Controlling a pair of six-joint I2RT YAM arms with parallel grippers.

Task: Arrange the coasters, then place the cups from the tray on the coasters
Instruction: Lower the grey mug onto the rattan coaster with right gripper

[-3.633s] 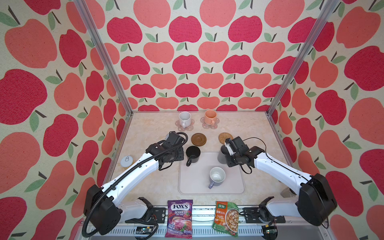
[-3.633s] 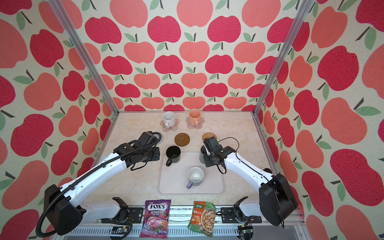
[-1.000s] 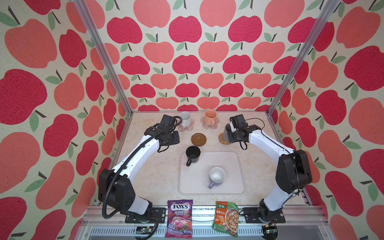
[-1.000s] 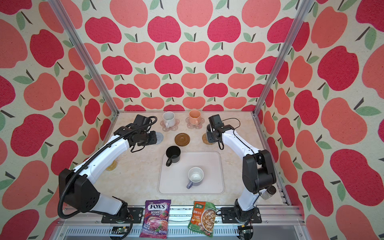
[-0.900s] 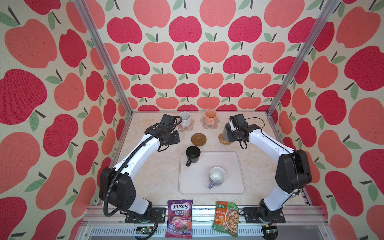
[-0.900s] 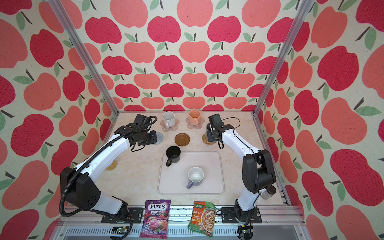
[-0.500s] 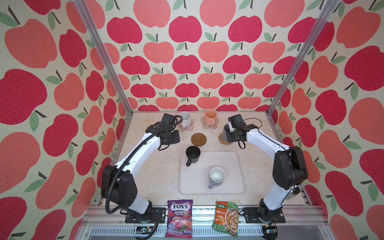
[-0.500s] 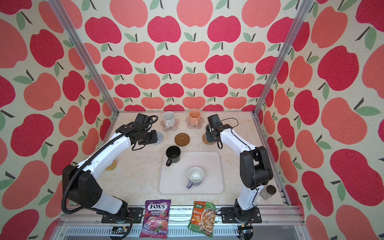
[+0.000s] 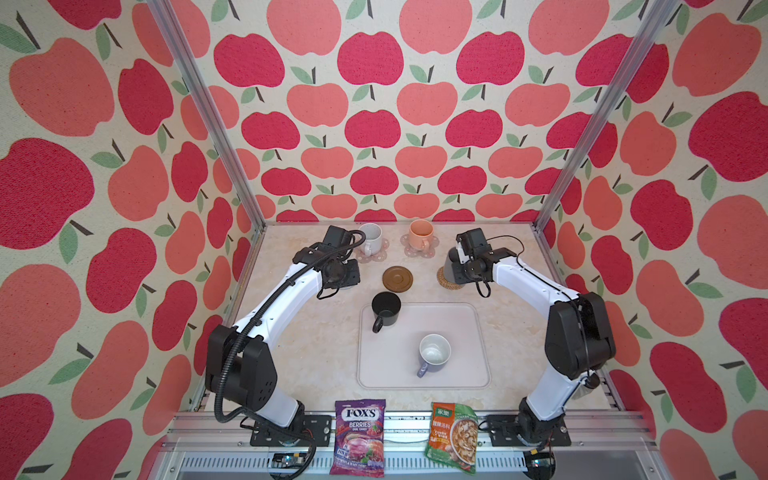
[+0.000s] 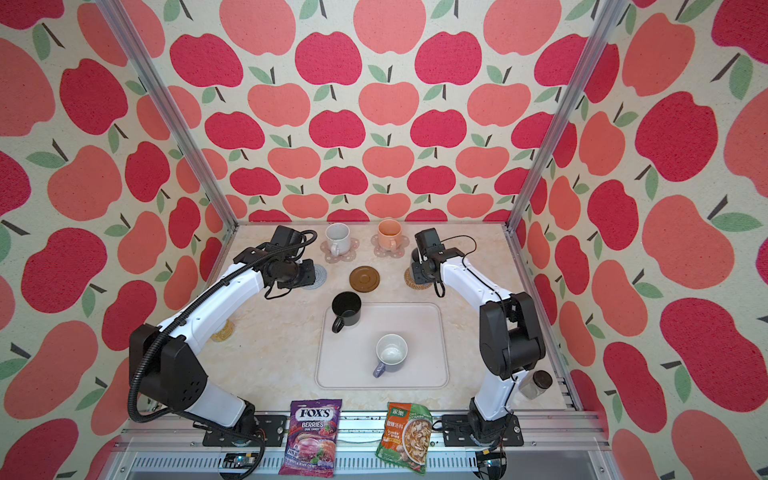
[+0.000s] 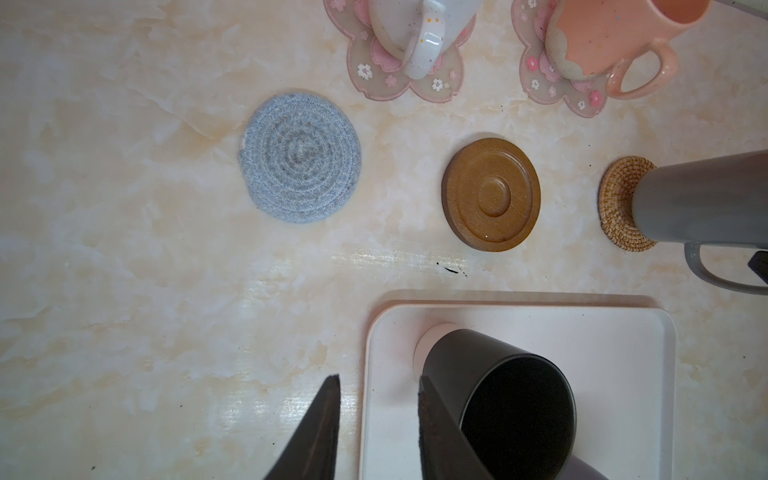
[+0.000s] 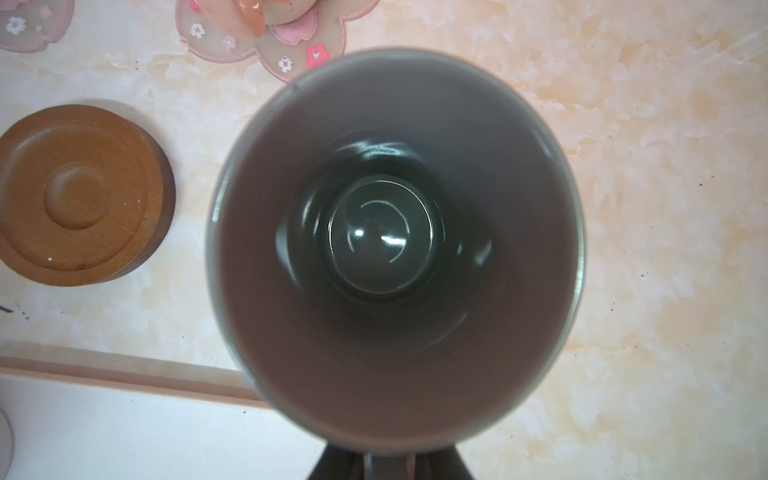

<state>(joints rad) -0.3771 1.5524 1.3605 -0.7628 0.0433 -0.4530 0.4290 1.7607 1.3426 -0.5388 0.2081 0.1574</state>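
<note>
The right arm has swung back from the tray's [image 9: 457, 332] far edge, carrying the grey mug [image 11: 706, 195] to the rattan coaster [image 11: 619, 203], which lay bare a few seconds ago. The mug now stands upright on it. The right gripper [image 12: 388, 465] is closed on the mug at its handle side. The left arm has pulled away from the black mug [image 9: 385, 307] toward the back left, and the left gripper [image 11: 378, 419] hangs above the table by the woven coaster [image 11: 299, 156], its jaws a narrow gap apart with nothing between them. Over the last second neither arm has shifted much.

The black mug and the lavender mug [image 9: 434, 353] remain on the tray. The brown coaster [image 9: 397, 278] is bare. The white mug [image 9: 371, 237] and peach mug [image 9: 420, 235] each sit on a pink coaster [image 9: 377, 257].
</note>
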